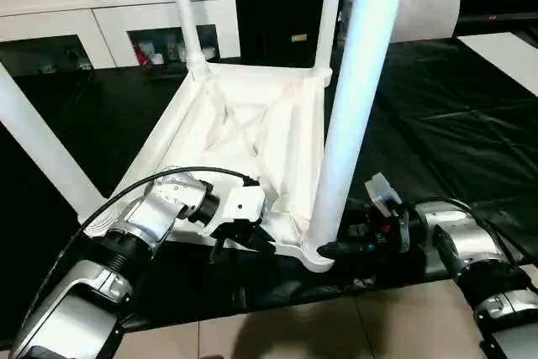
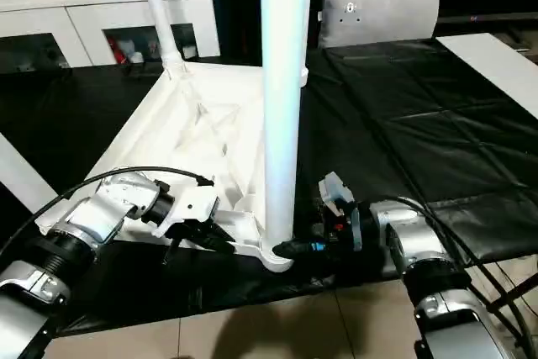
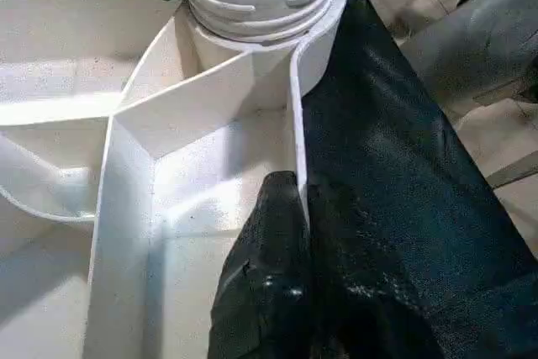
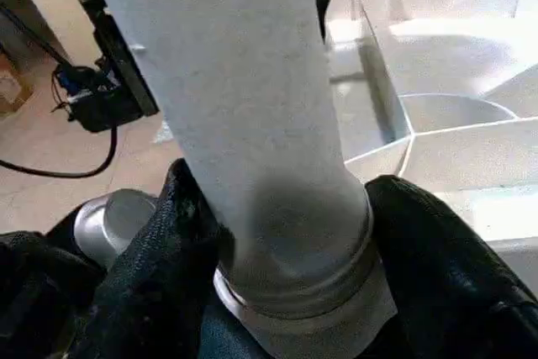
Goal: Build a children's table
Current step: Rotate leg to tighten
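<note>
Because the white plastic tabletop [image 1: 244, 136] lies ribbed side up on the black desk [image 1: 437, 124], its near rim is pinched by the left gripper [image 1: 239, 237] fingers to steady it, while the long white tapered leg [image 1: 353, 98], upright in the near corner socket [image 1: 315, 254], is clamped at its base by the right gripper [image 2: 290, 248] fingers, apparently for seating it.

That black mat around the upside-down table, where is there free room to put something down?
The black mat lies bare right of the tabletop, toward the grey cushion. The near corner is crowded: the left tool pinches the rim, and the right tool clamps the leg.
</note>
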You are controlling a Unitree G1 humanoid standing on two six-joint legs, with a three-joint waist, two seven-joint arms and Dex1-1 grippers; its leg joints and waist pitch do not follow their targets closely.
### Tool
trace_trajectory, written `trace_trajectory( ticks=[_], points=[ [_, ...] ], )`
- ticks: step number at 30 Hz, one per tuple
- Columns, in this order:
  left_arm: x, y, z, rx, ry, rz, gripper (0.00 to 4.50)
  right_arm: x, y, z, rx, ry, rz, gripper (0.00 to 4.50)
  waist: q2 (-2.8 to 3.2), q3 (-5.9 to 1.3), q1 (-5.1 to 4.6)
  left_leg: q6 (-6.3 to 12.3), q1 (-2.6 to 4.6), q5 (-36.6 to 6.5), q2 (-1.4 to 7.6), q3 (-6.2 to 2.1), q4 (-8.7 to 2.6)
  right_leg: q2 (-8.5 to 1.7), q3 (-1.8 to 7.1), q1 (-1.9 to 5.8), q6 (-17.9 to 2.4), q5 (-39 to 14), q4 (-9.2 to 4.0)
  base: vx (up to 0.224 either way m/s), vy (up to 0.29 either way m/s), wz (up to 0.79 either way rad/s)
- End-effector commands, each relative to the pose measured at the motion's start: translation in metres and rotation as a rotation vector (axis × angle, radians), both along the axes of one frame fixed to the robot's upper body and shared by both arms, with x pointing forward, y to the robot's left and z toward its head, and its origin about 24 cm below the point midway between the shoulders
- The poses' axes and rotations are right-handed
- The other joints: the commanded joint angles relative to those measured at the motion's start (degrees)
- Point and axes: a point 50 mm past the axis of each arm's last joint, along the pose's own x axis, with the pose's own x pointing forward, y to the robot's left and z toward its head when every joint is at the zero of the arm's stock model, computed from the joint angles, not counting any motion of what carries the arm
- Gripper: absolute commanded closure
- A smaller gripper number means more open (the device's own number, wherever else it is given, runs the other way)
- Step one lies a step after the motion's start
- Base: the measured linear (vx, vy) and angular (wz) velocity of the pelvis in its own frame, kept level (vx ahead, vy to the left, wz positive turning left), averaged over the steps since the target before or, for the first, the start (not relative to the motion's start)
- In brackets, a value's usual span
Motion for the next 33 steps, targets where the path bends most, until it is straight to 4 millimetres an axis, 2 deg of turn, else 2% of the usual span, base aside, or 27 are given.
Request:
trace_trajectory(
  ticks=[1,2,4,8,10,11,13,14,15,16,17,18,19,20,21,23,25,27,29,31,33],
  points=[
    [-0.008,-0.015,0.008,-0.033,0.009,-0.152,4.5,-0.007,-0.027,-0.016,-0.099,0.064,-0.103,1.98,-0.15,-3.53,-0.38,5.28,-0.01,-6.92,3.23,-0.9,-4.47,-4.33,3.91,3.4,-7.25,-19.22,-4.16,0.0,0.0,0.0],
    [-0.009,-0.015,0.007,-0.042,0.016,-0.141,4.5,-0.007,-0.03,-0.015,-0.08,0.063,-0.108,1.99,-0.04,-3.48,-0.38,5.25,0.05,-7.24,3.22,-0.89,-4.48,-4.3,3.92,3.36,-7.42,-19.2,-4.25,0.0,0.0,0.0],
    [-0.009,-0.016,0.006,-0.048,0.02,-0.106,4.5,-0.006,-0.036,-0.011,-0.05,0.047,-0.126,1.99,-0.19,-3.39,-0.43,4.99,0.2,-8.35,3.19,-0.79,-4.52,-4.28,3.89,3.34,-7.66,-20.02,-4.37,0.0,0.0,0.0],
    [-0.004,-0.016,0.002,-0.049,-0.01,-0.022,4.5,0.003,-0.043,-0.002,-0.057,-0.022,-0.206,1.99,-0.33,-3.33,-0.59,4.58,0.05,-8.9,2.89,-0.82,-4.48,-4.26,3.72,3.55,-6.7,-22.67,-4.69,0.0,0.0,0.0],
    [0.002,-0.014,0.001,-0.087,-0.034,0.106,4.5,0.017,-0.05,0.009,-0.068,-0.063,-0.332,1.99,-0.45,-3.38,-0.63,4.8,0.05,-8.47,2.91,-0.78,-4.4,-4.19,3.71,3.48,-6.82,-22.45,-4.58,0.0,0.0,0.0],
    [0.002,-0.014,0.001,-0.087,-0.034,0.106,4.5,0.017,-0.05,0.009,-0.068,-0.063,-0.332,1.43,-0.59,-3.45,-0.66,4.73,-0.04,-7.9,2.78,-0.73,-4.27,-4.17,3.65,3.56,-6.81,-22.24,-4.61,0.0,0.0,0.0],
    [0.003,-0.013,0.002,-0.113,-0.037,0.162,4.5,0.022,-0.05,0.014,-0.02,-0.094,-0.393,1.27,-0.69,-3.53,-0.87,5.49,-0.51,-6.48,2.68,-0.77,-4.21,-4.19,3.66,3.74,-6.68,-21.12,-4.4,0.0,0.0,0.0],
    [0.003,-0.013,0.002,-0.125,-0.038,0.184,4.5,0.019,-0.052,0.014,0.0,-0.107,-0.394,1.27,-0.68,-3.64,-1.0,5.54,-0.47,-6.23,2.75,-0.8,-4.2,-4.26,3.72,3.76,-6.76,-20.44,-4.25,0.0,0.0,0.0],
    [0.003,-0.012,0.002,-0.138,-0.041,0.218,4.5,0.007,-0.055,0.014,0.032,-0.14,-0.368,1.2,-0.82,-3.85,-1.33,6.16,-0.78,-5.02,2.65,-0.84,-4.07,-4.19,3.73,3.97,-7.06,-18.46,-3.92,0.0,0.0,0.0],
    [0.003,-0.012,0.002,-0.139,-0.041,0.223,4.5,0.005,-0.055,0.015,0.037,-0.146,-0.363,1.07,-0.74,-3.86,-1.01,7.5,-0.64,-3.5,2.86,-0.9,-3.98,-4.12,3.94,3.81,-7.04,-15.87,-3.8,0.0,0.0,0.0],
    [0.003,-0.012,0.002,-0.143,-0.042,0.236,4.5,-0.002,-0.054,0.019,0.052,-0.166,-0.342,0.93,-0.88,-3.72,-1.16,8.22,-0.79,-2.67,2.82,-0.89,-3.95,-3.79,4.06,3.83,-6.89,-14.56,-3.7,0.066,-0.014,0.03],
    [0.003,-0.012,0.002,-0.149,-0.043,0.253,4.5,-0.011,-0.051,0.026,0.066,-0.187,-0.319,0.85,-1.13,-3.79,-0.83,9.33,-0.81,-0.71,3.0,-1.08,-3.95,-3.73,4.25,3.97,-6.57,-11.57,-3.34,0.053,-0.009,0.04],
    [0.003,-0.012,0.002,-0.154,-0.043,0.272,4.5,-0.018,-0.046,0.033,0.072,-0.203,-0.3,0.8,-1.12,-4.01,-0.77,10.65,-0.97,0.44,2.9,-1.04,-3.79,-3.88,4.03,3.89,-7.19,-10.0,-2.97,0.0,0.0,0.0],
    [0.002,-0.012,0.002,-0.159,-0.043,0.287,4.5,-0.022,-0.043,0.037,0.071,-0.209,-0.291,0.8,-1.12,-4.03,-0.54,11.04,-0.92,0.5,2.75,-0.93,-3.75,-3.83,3.86,3.84,-6.81,-10.41,-3.14,0.0,0.0,0.0],
    [0.002,-0.012,0.002,-0.163,-0.041,0.297,4.5,-0.024,-0.039,0.04,0.069,-0.211,-0.287,0.68,-1.13,-3.83,-0.84,10.76,-1.35,0.05,2.52,-0.96,-3.84,-3.82,3.53,4.03,-5.86,-12.78,-3.43,0.0,0.0,0.0],
    [0.002,-0.013,0.002,-0.167,-0.047,0.318,4.5,-0.026,-0.034,0.043,0.062,-0.219,-0.289,0.43,-1.02,-3.55,-1.26,9.21,-1.07,-1.74,2.32,-0.78,-4.0,-3.69,3.35,3.68,-4.46,-17.54,-4.25,0.0,0.0,0.0],
    [0.002,-0.014,0.002,-0.177,-0.053,0.362,4.5,-0.028,-0.021,0.048,0.055,-0.23,-0.307,0.31,-0.95,-3.09,-1.55,6.8,-0.61,-4.7,1.97,-0.65,-4.32,-3.59,3.25,3.32,-2.37,-24.42,-5.43,0.0,0.0,0.0],
    [0.002,-0.014,0.001,-0.18,-0.061,0.386,4.5,-0.029,-0.018,0.05,0.061,-0.238,-0.319,0.11,-0.74,-2.95,-1.67,5.65,-0.3,-6.92,1.92,-0.7,-4.48,-3.63,3.16,3.13,-1.25,-27.29,-6.01,0.0,0.0,0.0],
    [0.003,-0.015,0.001,-0.187,-0.07,0.43,4.5,-0.03,-0.012,0.056,0.07,-0.249,-0.352,0.05,-0.61,-3.0,-1.75,5.23,-0.26,-7.41,1.99,-0.89,-4.61,-3.66,3.19,3.2,-1.0,-27.07,-6.01,0.0,0.0,0.0],
    [0.005,-0.016,0.001,-0.192,-0.083,0.476,4.5,-0.033,-0.007,0.063,0.056,-0.256,-0.393,0.02,-0.68,-3.11,-1.87,5.06,-0.52,-6.38,2.38,-1.22,-4.81,-3.65,3.42,3.42,-1.23,-23.45,-5.52,0.0,0.0,0.0],
    [0.006,-0.015,0.0,-0.182,-0.097,0.497,4.5,-0.034,-0.006,0.065,0.013,-0.271,-0.428,0.02,-0.74,-3.11,-2.25,5.33,-0.69,-6.31,2.04,-1.07,-4.66,-3.72,3.42,3.4,-1.28,-22.99,-5.5,0.0,0.0,0.0]
  ],
)
